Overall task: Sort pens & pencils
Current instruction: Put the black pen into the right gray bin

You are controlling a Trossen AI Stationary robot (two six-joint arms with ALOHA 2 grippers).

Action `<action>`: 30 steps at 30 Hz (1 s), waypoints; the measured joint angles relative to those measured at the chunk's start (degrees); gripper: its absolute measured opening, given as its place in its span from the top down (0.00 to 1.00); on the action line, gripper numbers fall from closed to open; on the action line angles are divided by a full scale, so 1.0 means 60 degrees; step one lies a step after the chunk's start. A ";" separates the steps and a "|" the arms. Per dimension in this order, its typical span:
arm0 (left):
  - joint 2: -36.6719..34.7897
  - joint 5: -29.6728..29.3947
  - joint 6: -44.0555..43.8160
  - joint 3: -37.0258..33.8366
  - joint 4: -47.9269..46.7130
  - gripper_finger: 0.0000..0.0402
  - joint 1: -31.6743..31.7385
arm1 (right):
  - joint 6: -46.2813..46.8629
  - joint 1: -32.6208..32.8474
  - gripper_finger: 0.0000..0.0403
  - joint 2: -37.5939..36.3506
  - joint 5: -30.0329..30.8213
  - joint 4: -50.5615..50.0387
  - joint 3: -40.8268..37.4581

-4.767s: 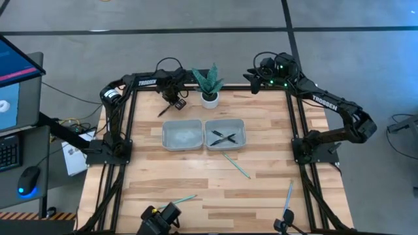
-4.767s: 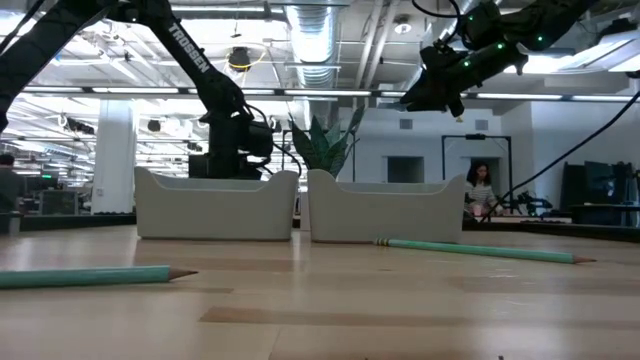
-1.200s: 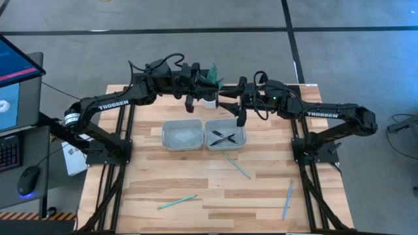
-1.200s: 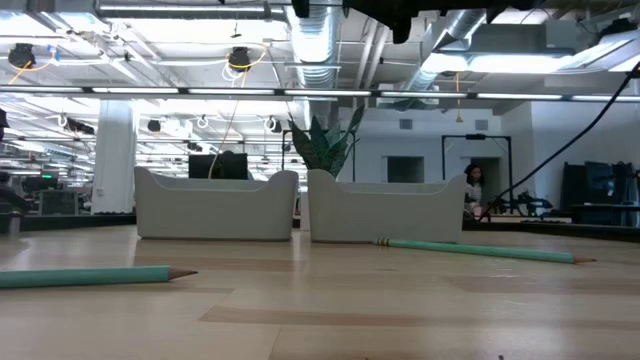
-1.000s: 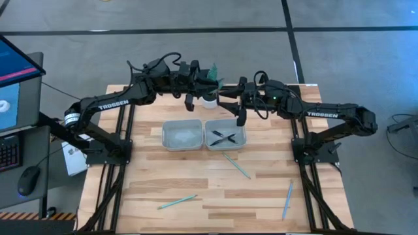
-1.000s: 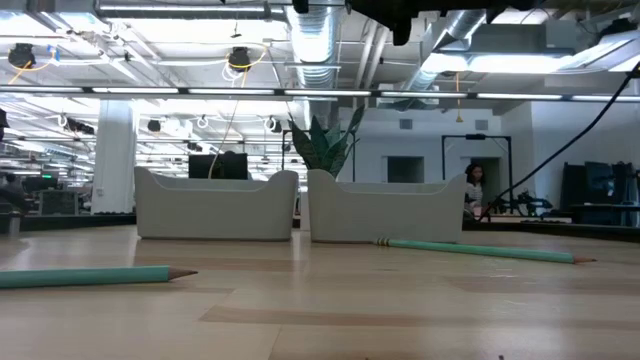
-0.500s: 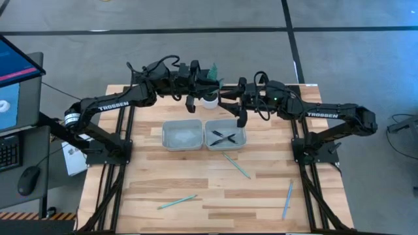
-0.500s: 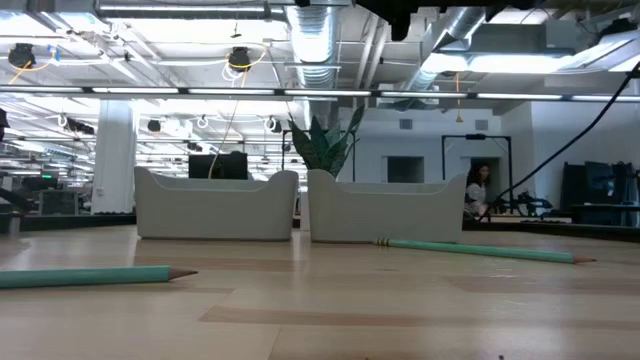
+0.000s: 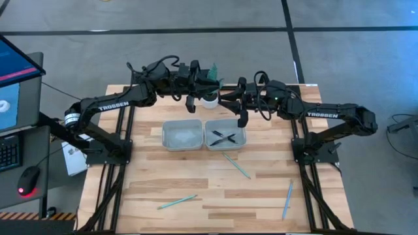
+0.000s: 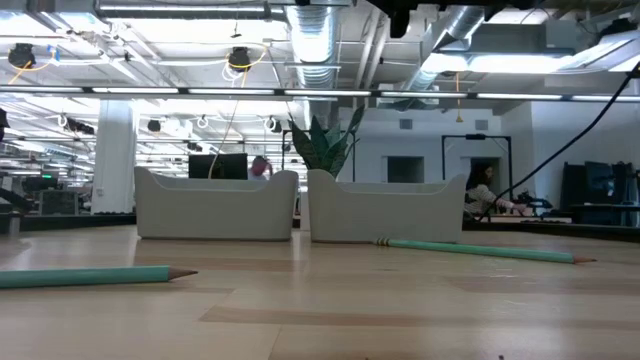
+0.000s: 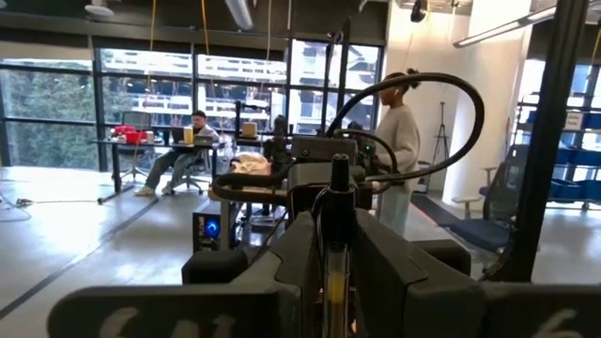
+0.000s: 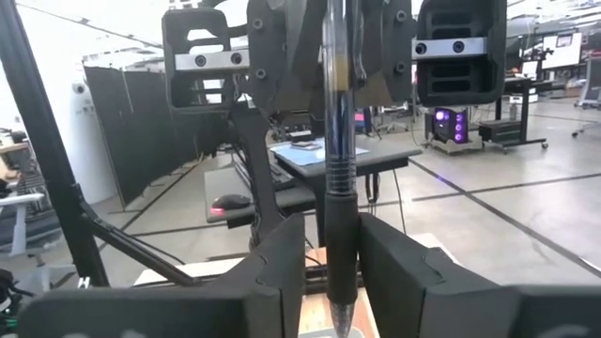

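Observation:
Both grippers meet high above the table's far middle, next to the potted plant point(image 9: 208, 88). My left gripper point(image 9: 198, 87) and my right gripper point(image 9: 226, 100) face each other, the left shut on one dark pen point(image 12: 340, 160), the right still part open around it. Two more pens point(image 9: 224, 137) lie crossed in the right tray point(image 9: 240, 125). The left tray point(image 9: 182, 124) holds none. Three teal pencils lie flat on the table: one point(image 9: 236, 165) just near of the right tray, one point(image 9: 176, 202) near the front left, one point(image 9: 287, 200) near the front right. My left gripper pinches the pen's far end point(image 11: 336, 253) between its two fingers; the pen stands upright across the fingers, its tip pointing down. The pen is lifted clear of the table. My right gripper has the pen's ribbed grip section point(image 12: 340, 235) between its two fingers, not yet closed on it, close to the tip point(image 12: 340, 317). The pen stands upright across the fingers and reaches on to the left gripper point(image 12: 343, 56), which holds the other end.
The two grey trays stand side by side at the table's middle, seen from the side in the low view point(image 10: 216, 205) point(image 10: 386, 208). The plant stands just beyond them. People show in the room behind the table. A monitor and a mouse sit left of the table.

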 joint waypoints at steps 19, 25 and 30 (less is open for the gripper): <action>0.0394 0.0157 -0.0187 0.0005 0.1044 0.90 -0.0024 | 0.0071 0.0000 0.73 0.0000 -0.0061 0.0055 0.0000; 0.0734 0.0307 -0.0476 0.0038 0.0970 0.90 0.0020 | 0.0068 -0.0007 0.80 0.0007 -0.0029 -0.0101 -0.0007; 0.0827 0.0336 -0.0528 0.0131 0.0993 0.90 0.0048 | 0.0064 -0.0018 0.85 0.0000 0.0004 -0.0234 0.0000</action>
